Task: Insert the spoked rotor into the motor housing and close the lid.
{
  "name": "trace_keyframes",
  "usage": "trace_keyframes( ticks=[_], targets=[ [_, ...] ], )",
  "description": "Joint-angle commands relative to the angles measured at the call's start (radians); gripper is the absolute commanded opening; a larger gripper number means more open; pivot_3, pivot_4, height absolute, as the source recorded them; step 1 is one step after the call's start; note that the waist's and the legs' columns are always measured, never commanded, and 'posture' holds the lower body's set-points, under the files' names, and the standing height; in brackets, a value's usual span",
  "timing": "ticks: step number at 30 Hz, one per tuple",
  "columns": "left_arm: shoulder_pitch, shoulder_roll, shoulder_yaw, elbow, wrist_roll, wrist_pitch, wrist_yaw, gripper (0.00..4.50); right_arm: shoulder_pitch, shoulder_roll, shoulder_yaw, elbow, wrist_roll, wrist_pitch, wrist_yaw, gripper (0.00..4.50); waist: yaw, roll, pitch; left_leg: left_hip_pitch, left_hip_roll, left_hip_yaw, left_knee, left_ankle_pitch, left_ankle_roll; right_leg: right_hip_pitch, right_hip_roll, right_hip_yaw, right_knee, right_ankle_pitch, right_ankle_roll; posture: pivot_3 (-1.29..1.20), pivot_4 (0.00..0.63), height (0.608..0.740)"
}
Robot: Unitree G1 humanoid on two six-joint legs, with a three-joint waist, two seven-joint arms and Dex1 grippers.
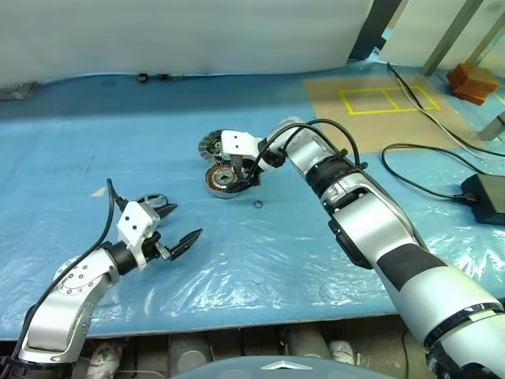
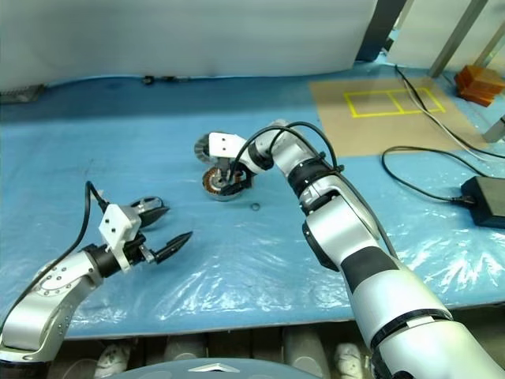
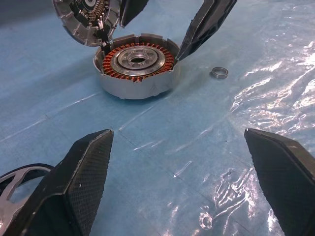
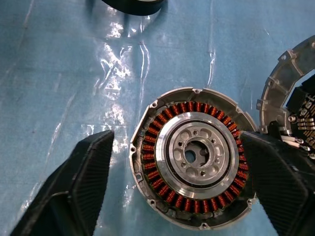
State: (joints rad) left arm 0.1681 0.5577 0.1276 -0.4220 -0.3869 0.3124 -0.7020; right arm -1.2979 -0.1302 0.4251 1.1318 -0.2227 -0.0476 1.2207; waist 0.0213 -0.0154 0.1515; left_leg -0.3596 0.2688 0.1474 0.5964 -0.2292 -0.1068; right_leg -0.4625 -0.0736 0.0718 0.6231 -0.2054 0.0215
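A blue plastic sheet covers the work surface. The motor housing, a short round grey cup, stands upright on it with its ring of copper windings facing up. Inside that ring sits a silver disc with round holes around a central bore; whether this is the spoked rotor cannot be told. The lid, a finned silver-grey disc, stands tilted against the housing's far rim and touches it.

The right gripper hangs over the housing, pointing down. Its two black fingers are spread, one on either side of the cup; one fingertip lies against the rim near the lid, and nothing is clasped.

The left gripper hovers low over the sheet, well apart from the housing on the robot's left. Its fingers are spread wide, with nothing between them.

A small metal ring lies flat on the sheet just beside the housing. A black cable trails over the sheet at the right.
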Motion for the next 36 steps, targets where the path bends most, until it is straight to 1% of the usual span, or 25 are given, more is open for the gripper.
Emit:
trace_keyframes(
  ticks=[1, 7, 18, 27, 28, 29, 34, 35, 36],
  targets=[
    [-0.002, -0.006, -0.002, -0.02, 0.007, -0.022, 0.009, 4.5, -0.025, 0.006, -0.01, 0.018, -0.014, -0.024, 0.004, 4.47, 0.0, 0.0, 0.0, -0.001, 0.0, 0.0, 0.0, 0.0, 0.0, 0.0, 0.0, 0.0, 0.0, 0.0, 0.0, 0.0, 0.15, 0.74],
    [0.002, -0.009, 0.0, -0.017, 0.01, -0.022, 0.007, 4.5, -0.02, 0.018, -0.004, 0.032, -0.039, -0.06, 0.014, 4.47, -0.001, 0.001, 0.0, -0.001, 0.001, 0.0, 0.0, 0.0, 0.0, -0.001, 0.0, -0.001, 0.0, 0.0, 0.0, 0.0, 0.15, 0.74],
    [-0.005, -0.03, -0.027, -0.013, 0.025, -0.025, 0.019, 4.5, -0.006, 0.038, 0.041, 0.086, -0.138, -0.13, -0.062, 4.47, -0.001, 0.001, 0.0, -0.001, 0.001, 0.0, 0.001, 0.0, 0.0, -0.001, 0.0, -0.001, 0.001, 0.0, 0.0, 0.0, 0.15, 0.74],
    [-0.01, -0.046, -0.048, -0.039, 0.031, -0.006, 0.049, 4.5, 0.023, 0.044, 0.059, 0.089, -0.177, -0.175, -0.053, 4.47, 0.0, 0.001, 0.0, -0.001, 0.001, 0.0, 0.002, 0.0, 0.001, 0.0, 0.0, -0.001, 0.002, 0.0, -0.001, 0.0, 0.15, 0.74],
    [-0.012, -0.048, -0.052, -0.044, 0.032, -0.002, 0.053, 4.5, 0.026, 0.046, 0.061, 0.087, -0.179, -0.175, -0.05, 4.04, 0.0, 0.001, 0.0, 0.0, 0.001, 0.0, 0.002, 0.0, 0.001, 0.0, 0.0, -0.001, 0.002, 0.0, -0.001, 0.0, 0.15, 0.74],
    [-0.014, -0.049, -0.055, -0.047, 0.032, 0.001, 0.056, 4.5, 0.029, 0.048, 0.062, 0.085, -0.181, -0.177, -0.048, 3.81, 0.0, 0.001, 0.0, 0.0, 0.001, 0.0, 0.002, 0.0, 0.001, 0.0, 0.0, -0.001, 0.002, 0.0, -0.001, 0.0, 0.15, 0.74],
    [-0.026, -0.047, -0.062, -0.048, 0.035, 0.001, 0.064, 4.5, 0.033, 0.055, 0.069, 0.083, -0.196, -0.192, -0.061, 2.15, 0.0, 0.001, 0.0, 0.0, 0.001, 0.0, 0.002, 0.0, 0.001, 0.001, 0.0, -0.001, 0.001, 0.0, -0.001, 0.0, 0.15, 0.74],
    [-0.034, -0.049, -0.062, -0.052, 0.032, 0.002, 0.067, 4.5, 0.034, 0.057, 0.069, 0.081, -0.196, -0.193, -0.062, 1.98, -0.002, 0.001, 0.0, 0.001, 0.001, 0.0, 0.002, 0.0, 0.001, 0.002, 0.0, -0.001, 0.001, 0.0, -0.001, 0.0, 0.15, 0.74],
    [-0.044, -0.054, -0.056, -0.061, 0.018, 0.008, 0.07, 4.5, 0.036, 0.058, 0.075, 0.075, -0.199, -0.202, -0.059, 1.98, -0.002, 0.001, 0.0, 0.002, 0.001, 0.0, 0.002, 0.0, 0.001, 0.003, 0.0, -0.001, 0.001, 0.0, -0.001, 0.0, 0.15, 0.74]
  ],
)
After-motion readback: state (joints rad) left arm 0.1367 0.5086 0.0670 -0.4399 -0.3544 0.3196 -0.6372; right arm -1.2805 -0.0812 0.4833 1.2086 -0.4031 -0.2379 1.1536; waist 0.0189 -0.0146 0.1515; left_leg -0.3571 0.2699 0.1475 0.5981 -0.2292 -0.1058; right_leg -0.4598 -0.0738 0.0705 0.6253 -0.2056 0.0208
